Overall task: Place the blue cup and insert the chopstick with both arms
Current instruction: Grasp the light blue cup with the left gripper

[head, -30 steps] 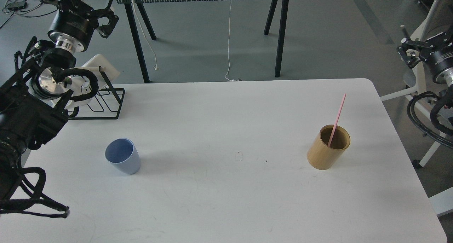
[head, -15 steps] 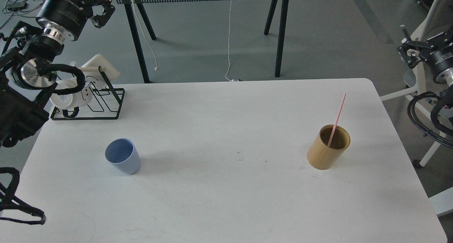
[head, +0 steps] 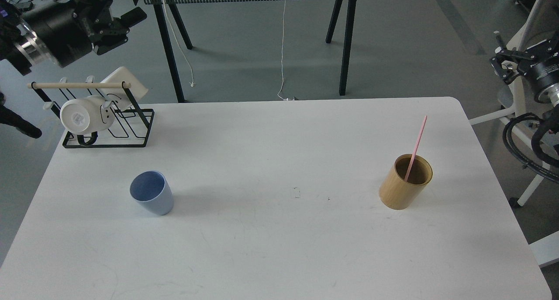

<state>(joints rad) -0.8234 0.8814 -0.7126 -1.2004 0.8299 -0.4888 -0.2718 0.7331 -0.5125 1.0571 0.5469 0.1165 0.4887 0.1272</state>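
Note:
The pale blue cup (head: 151, 198) stands upright on the white table (head: 279, 247) at the left. The pink chopstick (head: 416, 146) leans in the tan cylindrical holder (head: 405, 182) at the right, its top end sticking out. My left gripper (head: 120, 27) is up at the top left, beyond the table's far edge and far from the cup; its fingers look spread and hold nothing. My right gripper (head: 502, 63) is off the table's right side, small and dark, and holds nothing that I can see.
A black wire rack (head: 109, 132) with a wooden bar holds two white mugs (head: 87, 114) at the table's far left corner. Another table's black legs (head: 345, 42) stand behind. A white chair frame (head: 519, 116) is beside the right arm.
My left arm has swung up and out to the left, off the table, uncovering the rack and mugs. The cup, the holder, the chopstick and the right arm have not moved.

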